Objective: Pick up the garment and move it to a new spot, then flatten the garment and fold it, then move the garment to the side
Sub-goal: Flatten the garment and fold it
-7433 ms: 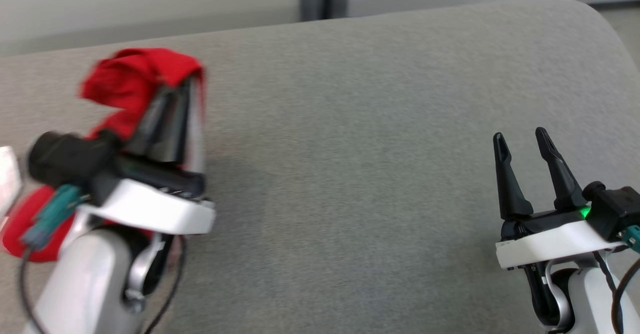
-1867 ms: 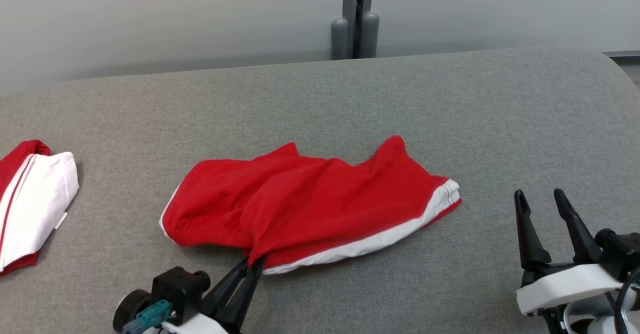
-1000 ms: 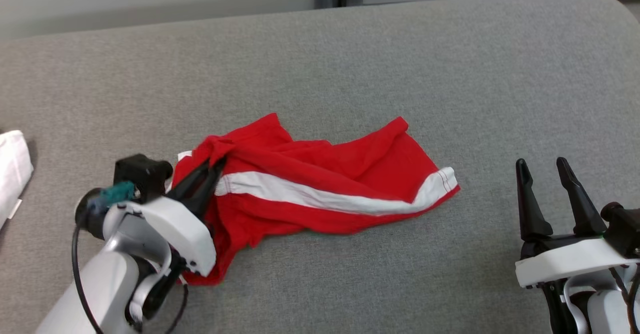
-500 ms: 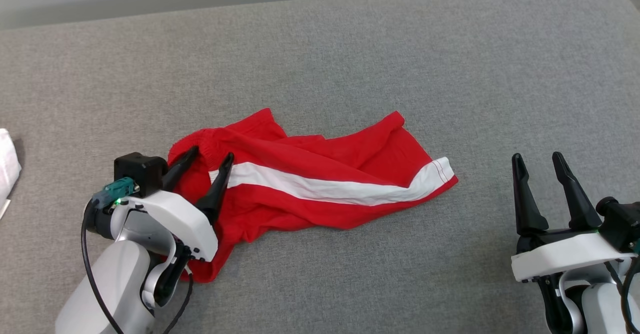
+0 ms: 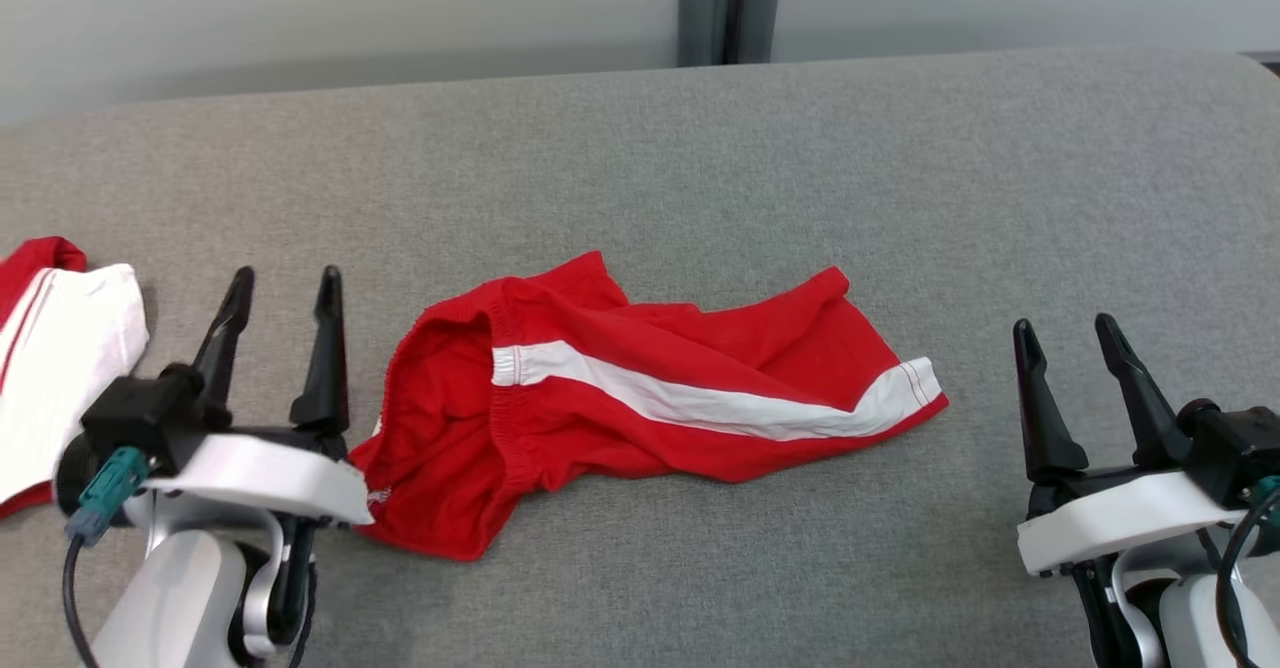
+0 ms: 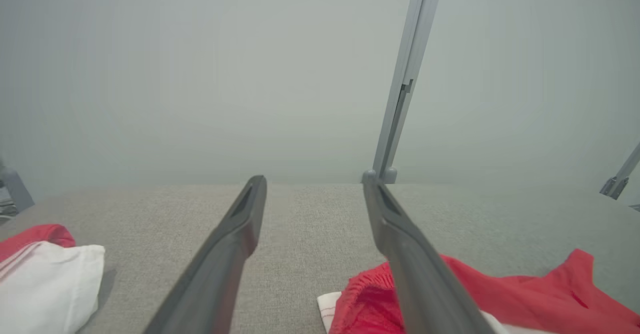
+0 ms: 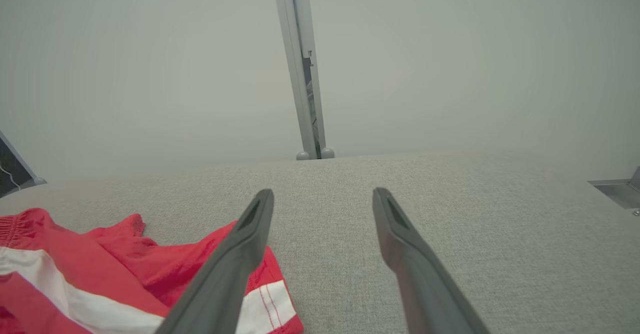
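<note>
The garment (image 5: 640, 398) is a pair of red shorts with a white side stripe, lying rumpled in the middle of the grey padded table (image 5: 700, 168). Its waistband end faces left. My left gripper (image 5: 285, 288) stands open just left of the waistband, apart from the cloth, with nothing between its fingers. In the left wrist view the garment (image 6: 525, 299) lies at the lower right beside the left gripper (image 6: 312, 184). My right gripper (image 5: 1063, 333) is open at the lower right, a little right of the hem. The right wrist view has the garment (image 7: 125, 274) at its lower left.
A second red and white folded garment (image 5: 55, 368) lies at the table's left edge, also seen as white cloth (image 6: 45, 284) in the left wrist view. A grey post (image 5: 730, 3) stands behind the table against a pale wall.
My left gripper opened, let go of the waistband and drew back to the left. The garment settled on the table, still rumpled. The head camera tilted up, bringing more of the post and the left garment into view.
</note>
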`<state>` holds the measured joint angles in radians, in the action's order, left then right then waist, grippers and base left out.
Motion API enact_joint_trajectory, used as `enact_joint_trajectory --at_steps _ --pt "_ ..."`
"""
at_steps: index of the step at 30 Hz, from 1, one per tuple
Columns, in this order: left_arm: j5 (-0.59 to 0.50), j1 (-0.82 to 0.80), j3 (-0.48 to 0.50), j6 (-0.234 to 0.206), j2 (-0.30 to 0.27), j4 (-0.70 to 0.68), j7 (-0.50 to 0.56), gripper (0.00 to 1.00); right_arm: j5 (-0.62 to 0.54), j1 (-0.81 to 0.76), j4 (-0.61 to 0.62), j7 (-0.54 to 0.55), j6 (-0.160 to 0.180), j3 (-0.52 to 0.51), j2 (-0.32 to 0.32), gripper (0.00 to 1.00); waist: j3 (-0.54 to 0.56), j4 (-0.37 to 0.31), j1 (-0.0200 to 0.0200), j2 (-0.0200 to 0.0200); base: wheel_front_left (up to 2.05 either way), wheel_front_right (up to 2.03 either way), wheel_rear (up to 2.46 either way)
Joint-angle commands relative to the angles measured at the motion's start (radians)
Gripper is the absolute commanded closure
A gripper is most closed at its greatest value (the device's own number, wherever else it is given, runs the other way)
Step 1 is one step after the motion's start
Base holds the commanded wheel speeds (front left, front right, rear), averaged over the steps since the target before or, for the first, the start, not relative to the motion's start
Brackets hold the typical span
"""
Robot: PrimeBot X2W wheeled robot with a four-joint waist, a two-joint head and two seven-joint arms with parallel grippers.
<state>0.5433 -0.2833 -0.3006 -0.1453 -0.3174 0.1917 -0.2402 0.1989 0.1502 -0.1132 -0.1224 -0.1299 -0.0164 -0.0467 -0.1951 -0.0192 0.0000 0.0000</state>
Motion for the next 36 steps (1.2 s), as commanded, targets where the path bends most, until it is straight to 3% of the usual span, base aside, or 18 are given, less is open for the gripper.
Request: enact_joint_trajectory --at_steps 1,14,36 --pt "-0.011 0.021 0.009 -0.010 -0.011 -0.011 -0.006 0.00 -0.005 -0.016 0.002 0.006 -0.002 0.003 -0.007 0.00 0.015 0.010 0.0000 0.0000 0.00 0.00 0.00" --pt "-0.048 0.253 0.018 -0.077 -0.049 -0.164 0.001 0.00 -0.034 -0.055 0.025 0.041 -0.002 0.009 -0.007 0.00 0.060 0.025 0.0000 0.0000 0.00 0.00 0.00" --pt "-0.071 0.235 -0.018 -0.094 -0.067 -0.193 0.037 0.00 -0.045 -0.052 0.048 0.061 -0.002 0.003 -0.007 0.00 0.049 0.025 0.0000 0.0000 0.00 0.00 0.00"
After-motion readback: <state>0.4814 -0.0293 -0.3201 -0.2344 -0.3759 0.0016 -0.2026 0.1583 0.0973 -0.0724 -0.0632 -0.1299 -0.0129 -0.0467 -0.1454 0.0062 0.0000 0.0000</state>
